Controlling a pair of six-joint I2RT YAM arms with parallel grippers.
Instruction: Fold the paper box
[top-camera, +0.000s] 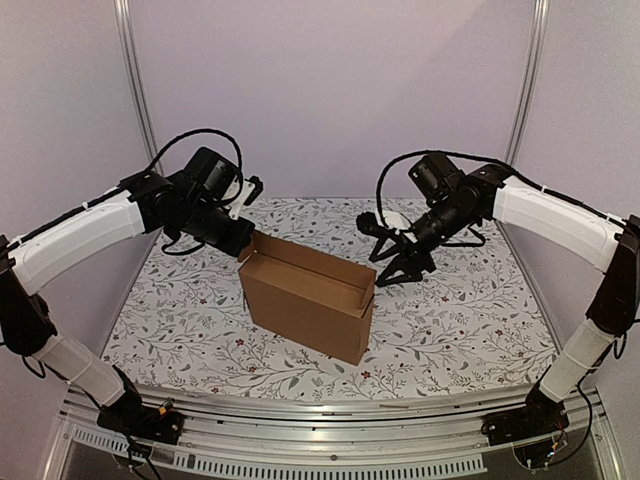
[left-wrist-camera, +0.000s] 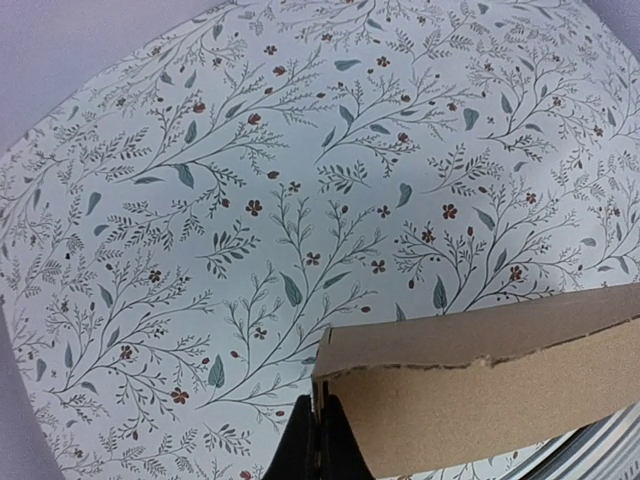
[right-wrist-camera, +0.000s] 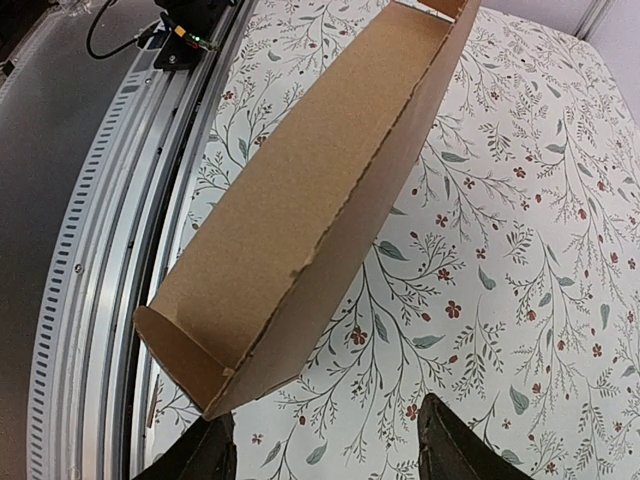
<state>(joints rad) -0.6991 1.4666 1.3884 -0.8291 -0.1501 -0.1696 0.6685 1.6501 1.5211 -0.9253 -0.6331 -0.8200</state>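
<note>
One paper box (top-camera: 305, 295) seen from above, standing open-topped near the middle of the floral surface (top-camera: 470, 330), long side toward the arm bases. Two claws: left claw (top-camera: 246, 240) down at the far-left top corner of the box, and right claw (top-camera: 402, 268) hanging just beside the far-right end, apart from the cardboard. Next, the left wrist view: dark fingertips (left-wrist-camera: 318, 445) pressed tight together on a thin cardboard edge at that corner, with no visible gap, so clamped on the box. Impossible to tell whether this is an end wall or a flap. Next, the right wrist view: two fingers (right-wrist-camera: 200, 455) spread well apart at the bottom of the picture, holding nothing, with the long trough of the box just ahead and a metal rail (right-wrist-camera: 110, 250) off to one side. Judged as the step in hand: folding in an end piece while keeping the walls upright. To do it well: keep the left pinch on the edge and fold along the crease rather than dragging the whole box. Bring the spread right claw against the opposite end as a brace, and avoid crushing the corrugated wall. Count: one box, two claws, one surface, one rail.
</note>
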